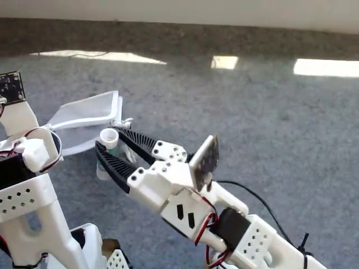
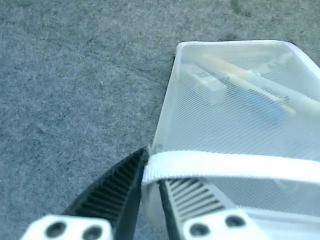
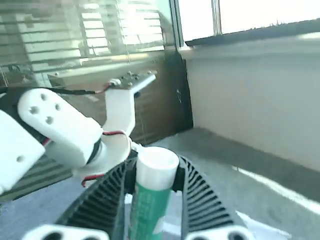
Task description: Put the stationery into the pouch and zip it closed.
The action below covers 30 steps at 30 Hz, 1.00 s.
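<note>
White mesh pouch, one, pinched by left pincer, right pincer clamping one glue stick.

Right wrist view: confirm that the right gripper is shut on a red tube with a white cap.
Wrong colour: the tube is green, not red. The right wrist view shows the right gripper shut on a green tube with a white cap.
</note>
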### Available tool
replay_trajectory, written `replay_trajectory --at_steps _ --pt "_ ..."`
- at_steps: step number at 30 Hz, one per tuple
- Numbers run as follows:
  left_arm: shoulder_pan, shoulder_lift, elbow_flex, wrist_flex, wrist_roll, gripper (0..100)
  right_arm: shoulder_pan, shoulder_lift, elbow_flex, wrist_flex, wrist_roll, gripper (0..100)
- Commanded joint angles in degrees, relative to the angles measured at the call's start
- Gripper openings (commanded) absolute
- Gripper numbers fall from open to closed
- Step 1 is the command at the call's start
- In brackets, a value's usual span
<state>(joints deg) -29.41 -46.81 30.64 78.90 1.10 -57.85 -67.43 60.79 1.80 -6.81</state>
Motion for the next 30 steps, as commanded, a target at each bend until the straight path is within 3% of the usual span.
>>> replay_trajectory --at_steps 1,7,19,24,30 --pt "1.3 0.7 -0.7 -0.1 0.3 0 -1.1 -1.0 3.0 -15.6 4.0 0.5" --pt "1.3 0.7 -0.7 -0.1 0.3 0 -0.8 5.1 5.7 -26.9 4.7 0.5" --pt "1.3 0.7 -0.6 0.2 0.3 0 -0.5 33.9 0.0 -52.9 4.8 0.5" --pt "1.3 0.7 -0.4 0.2 0.3 0 3.3 44.8 -4.2 -63.3 4.8 0.5" --pt "1.3 0.7 -0.3 0.1 0.3 0 4.9 54.8 -6.5 -68.7 4.8 0.5"
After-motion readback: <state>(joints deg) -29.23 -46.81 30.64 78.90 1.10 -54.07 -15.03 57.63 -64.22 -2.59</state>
